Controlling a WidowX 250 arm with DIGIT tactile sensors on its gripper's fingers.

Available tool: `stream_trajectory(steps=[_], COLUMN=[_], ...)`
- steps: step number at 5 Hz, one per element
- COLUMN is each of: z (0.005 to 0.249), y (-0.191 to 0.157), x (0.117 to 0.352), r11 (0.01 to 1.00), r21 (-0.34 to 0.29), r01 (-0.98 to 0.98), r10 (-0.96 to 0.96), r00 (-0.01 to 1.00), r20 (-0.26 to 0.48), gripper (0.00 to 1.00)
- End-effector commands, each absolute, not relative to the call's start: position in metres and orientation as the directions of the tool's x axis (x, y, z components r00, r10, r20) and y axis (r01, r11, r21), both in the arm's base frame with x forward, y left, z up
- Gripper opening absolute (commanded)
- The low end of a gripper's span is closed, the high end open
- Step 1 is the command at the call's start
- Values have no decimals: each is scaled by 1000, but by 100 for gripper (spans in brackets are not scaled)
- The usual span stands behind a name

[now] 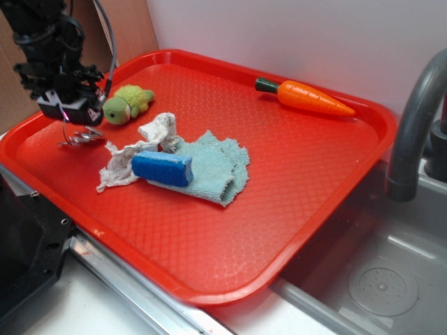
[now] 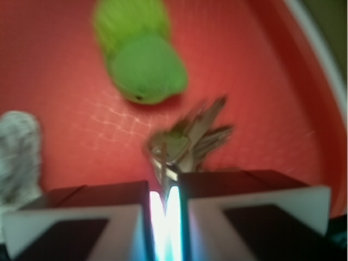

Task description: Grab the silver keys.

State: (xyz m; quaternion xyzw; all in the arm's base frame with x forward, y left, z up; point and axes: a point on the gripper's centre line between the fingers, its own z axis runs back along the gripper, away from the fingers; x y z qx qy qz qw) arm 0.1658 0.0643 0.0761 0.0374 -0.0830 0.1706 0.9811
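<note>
The silver keys (image 1: 81, 137) are a small bunch on a ring at the left side of the red tray (image 1: 293, 174). My gripper (image 1: 70, 117) is right above them with its jaws nearly closed on the ring, and the keys hang from it just over the tray. In the wrist view the keys (image 2: 190, 138) fan out from between the two fingers (image 2: 81, 212), which pinch the ring. The green plush toy (image 1: 127, 102) lies just behind the keys; it also shows in the wrist view (image 2: 142, 60).
A white rag (image 1: 133, 150), a blue sponge (image 1: 162, 168) and a light teal cloth (image 1: 220, 164) lie mid-tray to the right of the keys. A toy carrot (image 1: 307, 97) lies at the tray's far edge. A dark faucet (image 1: 413, 118) and sink are at right.
</note>
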Motion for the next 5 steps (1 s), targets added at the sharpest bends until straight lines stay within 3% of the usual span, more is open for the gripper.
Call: stream_trajectory(steps=[1, 2, 3, 4, 5], z=[141, 181, 211, 224, 216], y=[53, 47, 32, 20, 17], x=[181, 196, 216, 213, 210], r11=[991, 996, 997, 997, 998], r21=[23, -69, -71, -81, -61], r01=[-135, -58, -29, 1, -7], r10=[128, 68, 34, 8, 12], r00=[973, 984, 997, 995, 996], r20=[193, 164, 75, 103, 88], gripper=[0, 0, 0, 0, 0])
